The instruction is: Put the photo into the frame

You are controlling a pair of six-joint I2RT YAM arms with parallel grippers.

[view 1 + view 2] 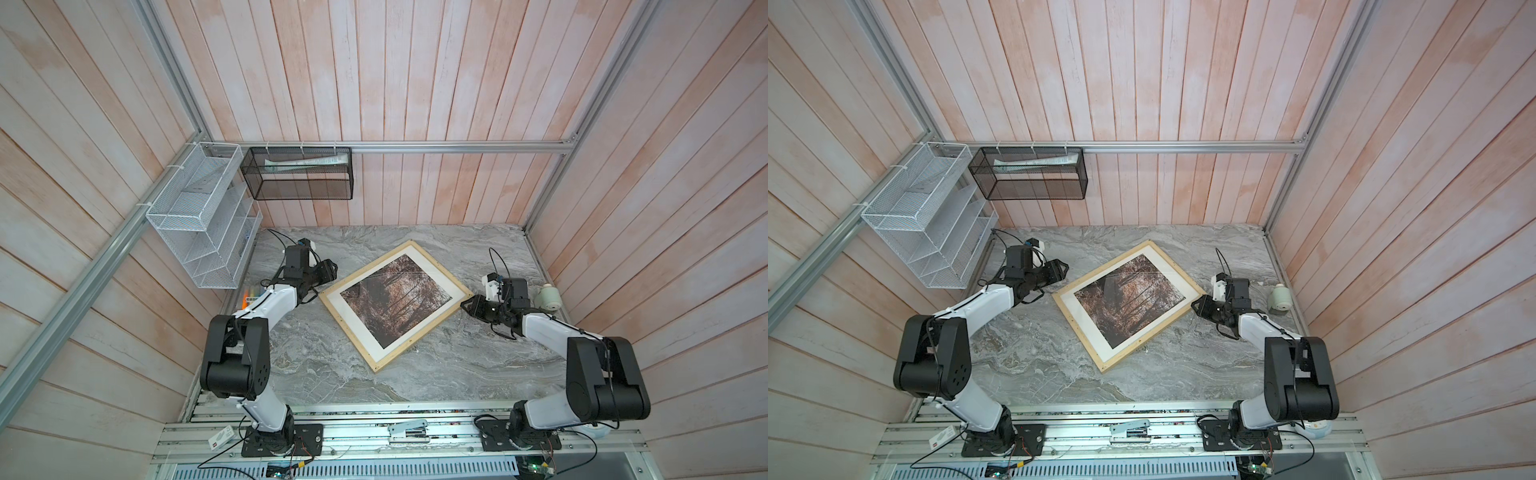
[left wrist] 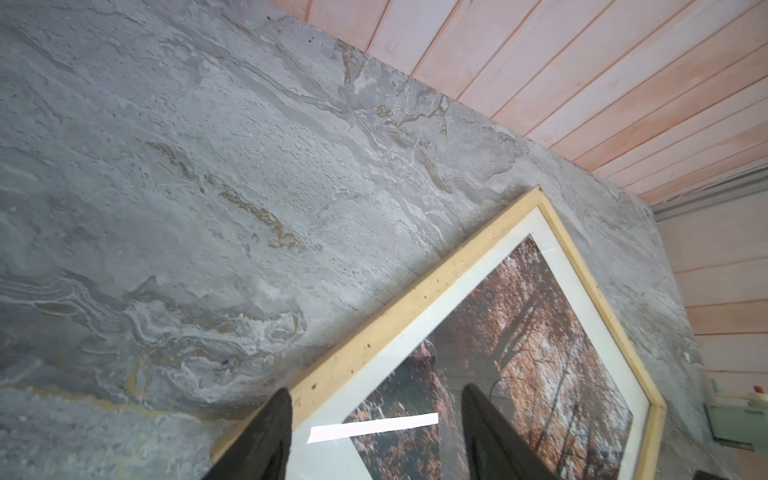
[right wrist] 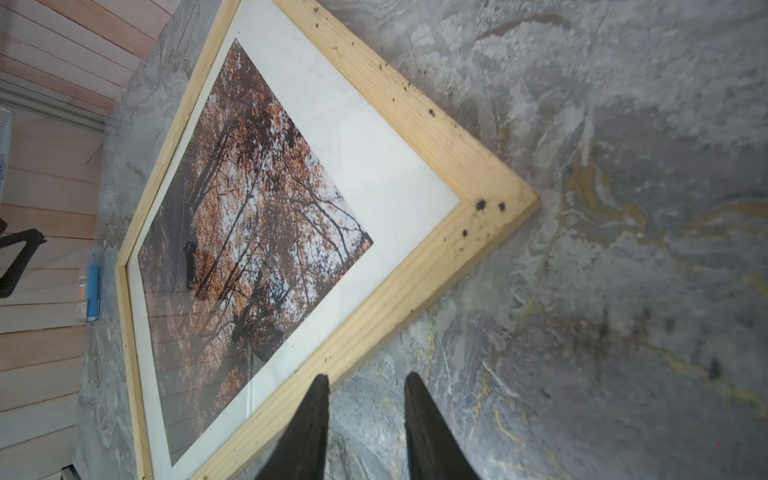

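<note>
The frame point(image 1: 348, 332) of pale wood lies flat on the marble table, turned like a diamond in both top views point(image 1: 1079, 332). The photo point(image 1: 395, 299) of autumn trees lies inside it, with a white border point(image 2: 399, 353) that is wider on some sides. My left gripper point(image 1: 330, 270) hovers open by the frame's upper left edge. In the left wrist view its fingers point(image 2: 376, 390) straddle the wood strip point(image 2: 415, 299) and the photo point(image 2: 532, 332), holding nothing. My right gripper point(image 1: 467, 305) is open beside the frame's right corner. It stands over bare table point(image 3: 366, 376), one fingertip at the wood edge point(image 3: 415, 282).
A white mesh organiser point(image 1: 199, 216) and a black mesh basket point(image 1: 297, 172) hang on the left and back walls. A pale green object point(image 1: 548, 297) stands behind the right arm. Markers point(image 1: 251, 297) lie at the table's left edge. A stapler point(image 1: 409, 428) rests on the front rail.
</note>
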